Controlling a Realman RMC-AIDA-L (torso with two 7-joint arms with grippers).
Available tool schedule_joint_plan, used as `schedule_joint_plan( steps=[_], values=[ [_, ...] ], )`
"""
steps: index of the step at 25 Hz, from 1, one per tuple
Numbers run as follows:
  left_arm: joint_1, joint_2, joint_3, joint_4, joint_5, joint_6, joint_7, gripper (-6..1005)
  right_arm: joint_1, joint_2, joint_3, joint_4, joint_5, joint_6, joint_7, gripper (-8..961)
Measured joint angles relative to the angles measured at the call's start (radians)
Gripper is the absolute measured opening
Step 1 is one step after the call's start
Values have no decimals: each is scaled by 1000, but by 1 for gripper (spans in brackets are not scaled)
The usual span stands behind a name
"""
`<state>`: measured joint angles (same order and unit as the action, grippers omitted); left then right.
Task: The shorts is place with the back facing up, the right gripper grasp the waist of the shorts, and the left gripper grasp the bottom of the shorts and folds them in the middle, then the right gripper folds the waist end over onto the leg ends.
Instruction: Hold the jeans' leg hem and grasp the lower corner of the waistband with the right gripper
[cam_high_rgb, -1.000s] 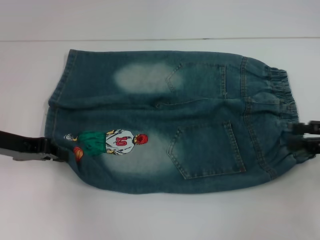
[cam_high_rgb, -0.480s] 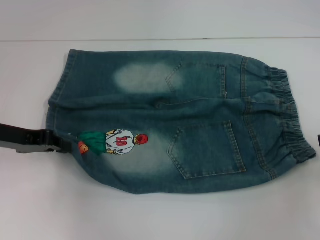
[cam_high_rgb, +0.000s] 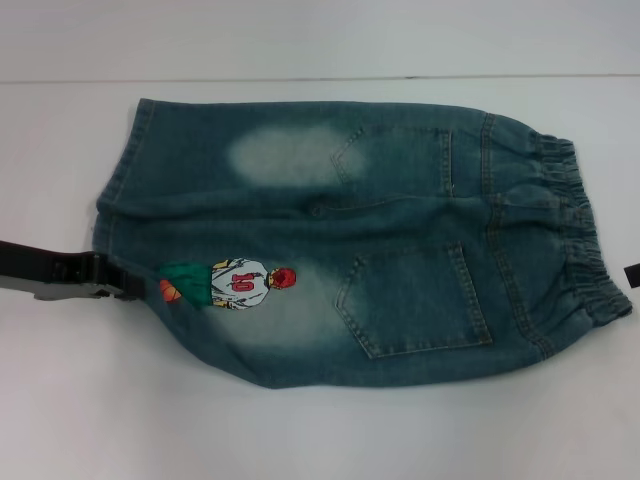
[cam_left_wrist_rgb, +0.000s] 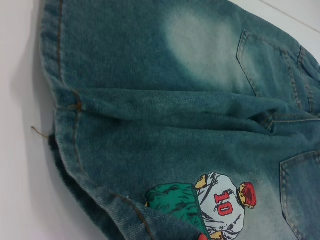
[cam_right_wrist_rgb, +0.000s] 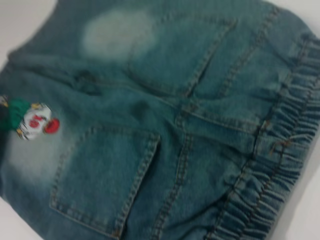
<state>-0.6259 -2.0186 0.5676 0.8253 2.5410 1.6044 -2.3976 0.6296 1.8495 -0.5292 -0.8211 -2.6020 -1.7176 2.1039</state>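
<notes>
The shorts (cam_high_rgb: 350, 250) lie flat with the back up, both back pockets showing. The waist end (cam_high_rgb: 575, 230) points right and the leg ends (cam_high_rgb: 115, 200) point left. My left gripper (cam_high_rgb: 128, 288) is low on the table at the near leg's hem, shut on the bottom of the shorts. That hem is folded inward over the embroidered player's feet (cam_high_rgb: 185, 285). In the left wrist view the hem (cam_left_wrist_rgb: 65, 100) and the player numbered 10 (cam_left_wrist_rgb: 220, 202) fill the picture. Only a black sliver of my right gripper (cam_high_rgb: 632, 272) shows, just off the waistband (cam_right_wrist_rgb: 280, 165).
The white table (cam_high_rgb: 300, 430) surrounds the shorts on all sides. Its far edge (cam_high_rgb: 300, 78) runs just behind the far leg. A loose thread (cam_left_wrist_rgb: 37, 131) sticks out from the hem.
My right gripper came down beside the waistband at the right edge of view. My left gripper moved right, carrying the near hem over the player's feet.
</notes>
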Motion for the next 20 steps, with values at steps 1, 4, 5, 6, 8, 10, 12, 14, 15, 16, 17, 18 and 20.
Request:
schedule_joint_plan(
  steps=[1, 4, 5, 6, 8, 10, 12, 14, 15, 16, 17, 18, 20],
  values=[
    [0, 0, 0, 0, 0, 0, 0, 45, 8, 1, -22, -4, -10, 0, 16, 912],
    [0, 0, 0, -1, -1, 0, 0, 45, 28, 8, -75, -5, -35, 1, 42, 912],
    [0, 0, 0, -1, -1, 0, 0, 45, 35, 12, -96, -5, -46, 1, 48, 912],
    [0, 0, 0, -1, -1, 0, 0, 45, 40, 14, -108, -3, -53, 1, 51, 911],
    [1, 0, 0, -2, -1, -1, 0, 45, 52, 19, -131, 0, -62, 3, 59, 911],
    [3, 3, 0, -2, -1, -4, 0, 45, 61, 22, -156, 3, -73, 4, 71, 911],
    [5, 4, 0, -2, -1, -5, 0, 45, 68, 28, -190, 3, -92, 6, 80, 911],
    [7, 4, 0, -2, -1, -6, 0, 45, 76, 39, -220, 4, -117, 7, 84, 912],
    [7, 4, 0, -2, -1, -6, -1, 45, 82, 46, -232, 3, -135, 7, 85, 912],
    [7, 4, 0, -2, -1, -6, -1, 45, 87, 52, -237, 3, -149, 7, 85, 912],
    [7, 4, 0, -3, -1, -6, -1, 45, 92, 59, -241, 3, -162, 7, 85, 912],
    [7, 5, 0, -3, -1, -6, -1, 45, 97, 63, -243, 3, -170, 7, 85, 912],
    [6, 5, 0, -3, -1, -5, -1, 45, 104, 72, -249, 4, -180, 12, 85, 912]
  ],
)
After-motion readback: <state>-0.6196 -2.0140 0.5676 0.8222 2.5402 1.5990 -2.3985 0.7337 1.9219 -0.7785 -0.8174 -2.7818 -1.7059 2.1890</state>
